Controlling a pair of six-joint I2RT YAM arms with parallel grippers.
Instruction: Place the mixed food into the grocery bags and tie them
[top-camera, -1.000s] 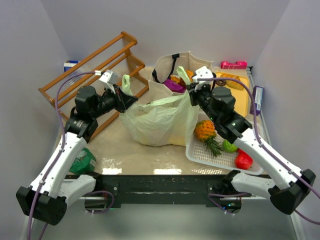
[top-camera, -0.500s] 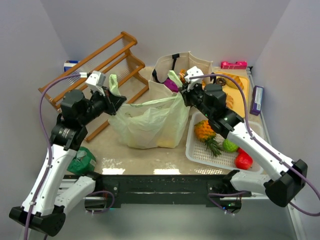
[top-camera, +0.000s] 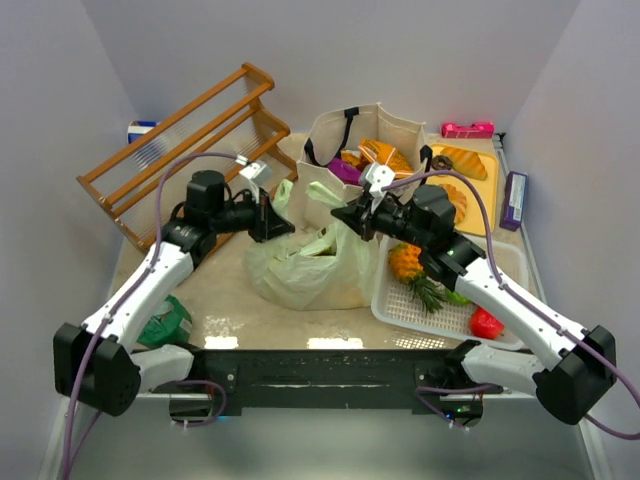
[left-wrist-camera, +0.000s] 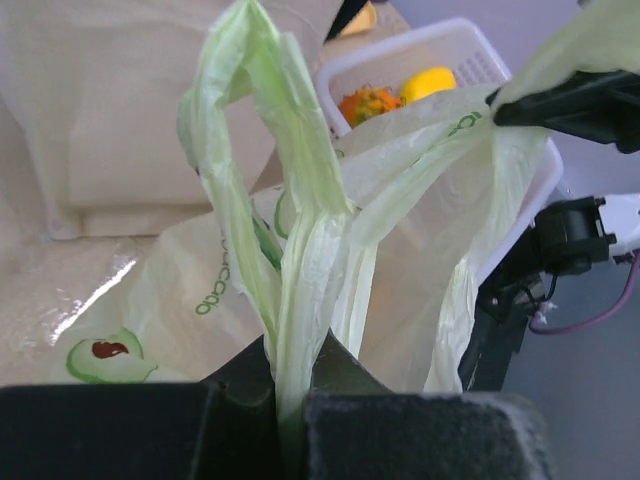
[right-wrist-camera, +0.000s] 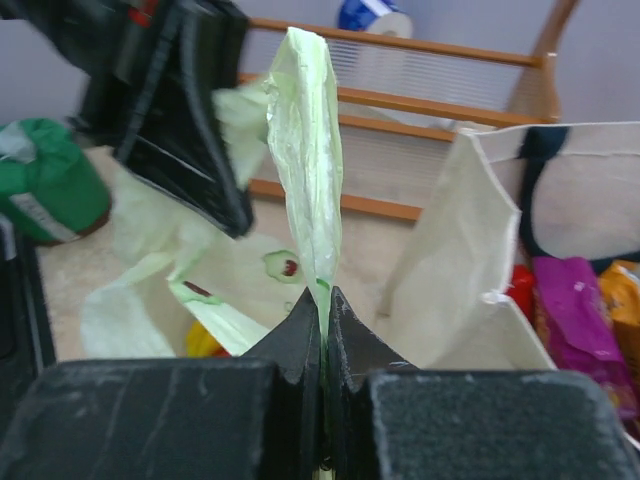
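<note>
The pale green plastic bag (top-camera: 305, 262) sits mid-table with food inside; a yellow and red item (right-wrist-camera: 205, 343) shows through its mouth. My left gripper (top-camera: 278, 221) is shut on the bag's left loop handle (left-wrist-camera: 290, 230). My right gripper (top-camera: 345, 214) is shut on the right loop handle (right-wrist-camera: 305, 130). The two grippers are close together above the bag. The beige canvas tote (top-camera: 345, 150) stands behind, holding purple (top-camera: 345, 170) and orange (top-camera: 385, 155) snack packets.
A white mesh basket (top-camera: 400, 305) at the right holds a pineapple (top-camera: 408, 262), a green fruit and a red fruit (top-camera: 487, 322). An orange board with pastries (top-camera: 470, 165) is back right. A wooden rack (top-camera: 190, 130) stands back left. A dark green bundle (top-camera: 165, 322) lies front left.
Both grippers have moved inward toward each other, bringing the two handles together over the bag. The bag has bunched up and become narrower.
</note>
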